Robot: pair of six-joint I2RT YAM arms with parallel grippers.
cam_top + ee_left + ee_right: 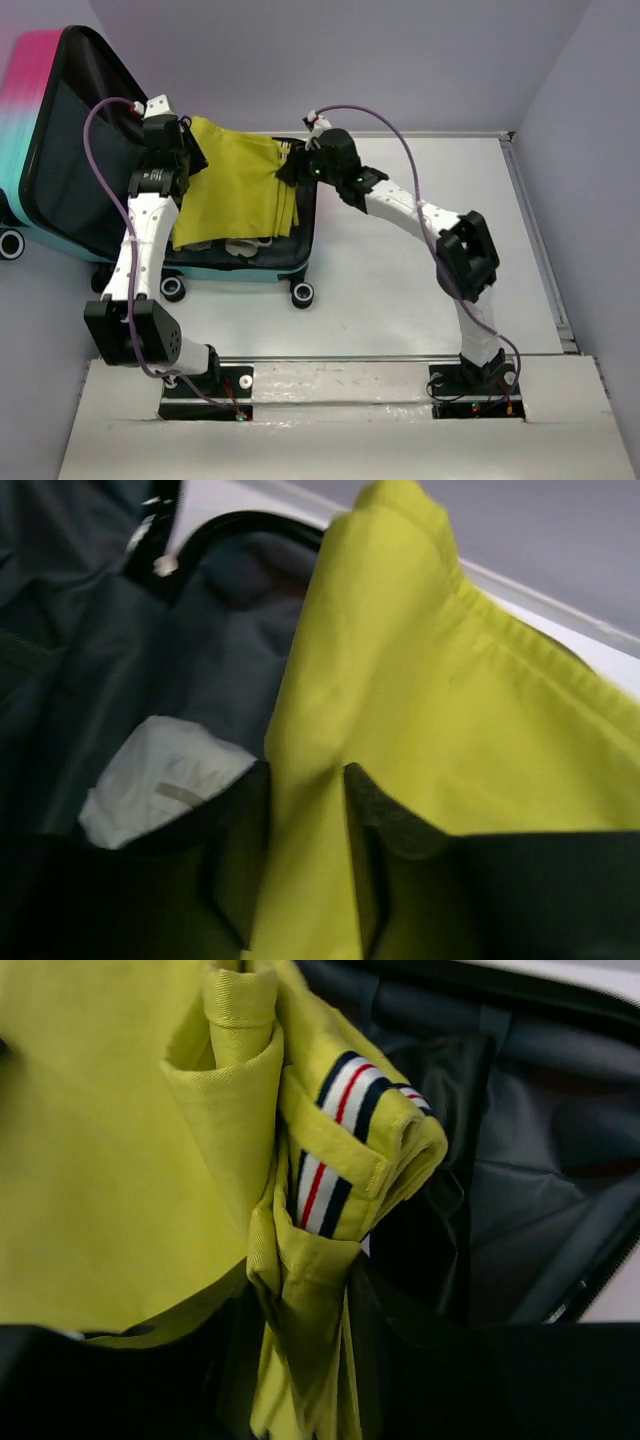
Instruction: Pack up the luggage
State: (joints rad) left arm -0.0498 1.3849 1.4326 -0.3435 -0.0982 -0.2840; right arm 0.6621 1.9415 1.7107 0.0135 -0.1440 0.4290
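- So far, the luggage [75, 170], a small hard-shell suitcase with a pink-to-teal shell and dark grey lining, lies open at the desk's far left corner, with a white folded cloth [160, 785] inside.
- The left gripper [305, 830] and right gripper [305, 1360] each pinch an edge of a yellow-green fabric garment [240, 185] spread over the open base.
- Likely left: settling it, releasing, closing the lid.

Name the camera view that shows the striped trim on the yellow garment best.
Right wrist: the striped trim sits close up, its navy, white and red bands clear. Top external shows the yellow garment from afar, and the stripes can only just be made out. Left wrist shows only plain yellow cloth.
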